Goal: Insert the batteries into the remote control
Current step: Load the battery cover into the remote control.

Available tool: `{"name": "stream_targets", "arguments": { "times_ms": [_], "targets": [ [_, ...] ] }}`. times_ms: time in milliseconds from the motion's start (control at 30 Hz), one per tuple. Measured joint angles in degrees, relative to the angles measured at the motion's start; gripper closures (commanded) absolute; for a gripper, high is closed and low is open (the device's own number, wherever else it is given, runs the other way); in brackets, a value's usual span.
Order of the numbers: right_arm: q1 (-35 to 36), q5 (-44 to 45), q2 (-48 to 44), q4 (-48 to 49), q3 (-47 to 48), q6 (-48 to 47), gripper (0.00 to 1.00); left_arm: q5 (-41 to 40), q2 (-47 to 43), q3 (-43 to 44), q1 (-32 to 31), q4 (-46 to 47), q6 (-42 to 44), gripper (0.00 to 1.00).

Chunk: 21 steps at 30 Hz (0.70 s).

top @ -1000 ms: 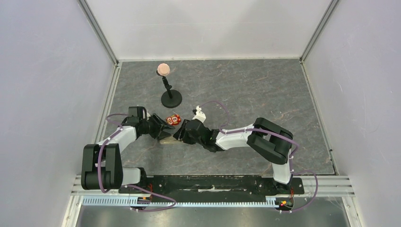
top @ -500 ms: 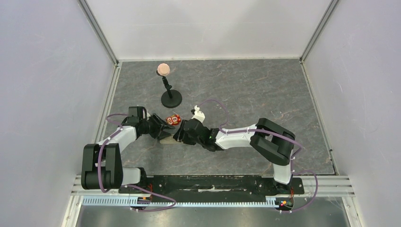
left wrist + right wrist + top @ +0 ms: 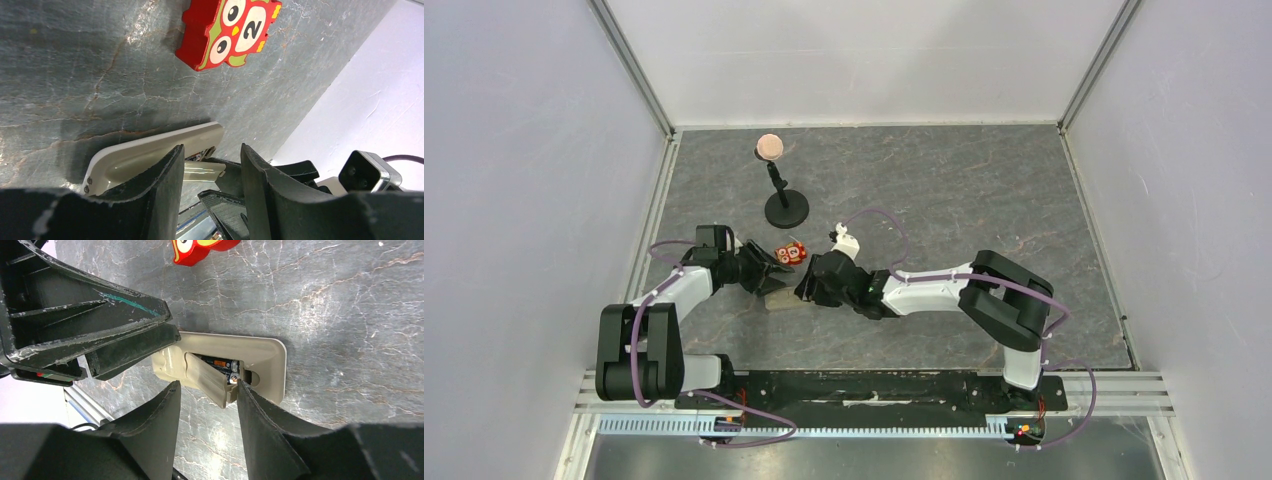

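From above, the remote control (image 3: 781, 300) lies tan back up on the grey surface (image 3: 984, 190), left of the middle and nearer the near edge than the far one. The left tool (image 3: 771, 283) reaches it from the side of the left edge and the right tool (image 3: 803, 290) from the side of the right edge, their tips close together over it. A red owl-shaped piece (image 3: 791, 253) lies just beyond the remote control, toward the far edge. Farther on, toward the far left corner, a black stand (image 3: 786, 210) carries a round pinkish disc (image 3: 769, 147).

In the left wrist view, the left tool's jaws stand apart with nothing clamped between them. One finger overlaps the remote control near its end, and the other sits past that end. In the gap between them a beige cover (image 3: 202, 172) shows just beside the remote control, with the right tool's black fingers around it. The owl piece lies apart from all this, a "2" on one of its white circles.

In the right wrist view, the battery compartment in the tan back is uncovered. The batteries (image 3: 222, 366), dark with blue and orange print, sit inside it. The cover leans tilted at the compartment, one end raised, and it lies between the right tool's two fingers. One finger touches its raised end. Whether the jaws pinch it I cannot tell. One finger of the left tool rests against the opposite end of the remote control.
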Motion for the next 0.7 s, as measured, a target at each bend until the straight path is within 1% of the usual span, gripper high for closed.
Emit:
{"name": "stream_targets", "arguments": {
  "times_ms": [67,100,400,467,633,700],
  "targets": [
    [0.0,0.0,-0.2,-0.4,0.0,-0.3,0.46,0.0,0.0,0.0,0.0,0.0,0.0,0.49],
    [0.0,0.0,-0.4,-0.7,0.0,-0.4,0.45,0.0,0.0,0.0,0.0,0.0,0.0,0.49],
    [0.0,1.5,-2.7,-3.1,-1.7,-1.8,0.44,-0.1,-0.4,0.0,0.0,0.0,0.0,0.49],
    [0.0,1.8,-2.7,-3.8,-2.0,-1.9,0.46,-0.1,-0.7,0.0,0.0,0.0,0.0,0.49],
    [0.0,2.5,-3.2,-4.3,-2.0,-3.1,0.55,-0.1,-1.9,0.0,0.0,-0.3,0.0,0.49],
    [0.0,2.7,-3.6,-4.3,-2.0,-4.1,0.56,-0.2,-2.4,0.0,0.0,-0.6,0.0,0.49]
  ]
}}
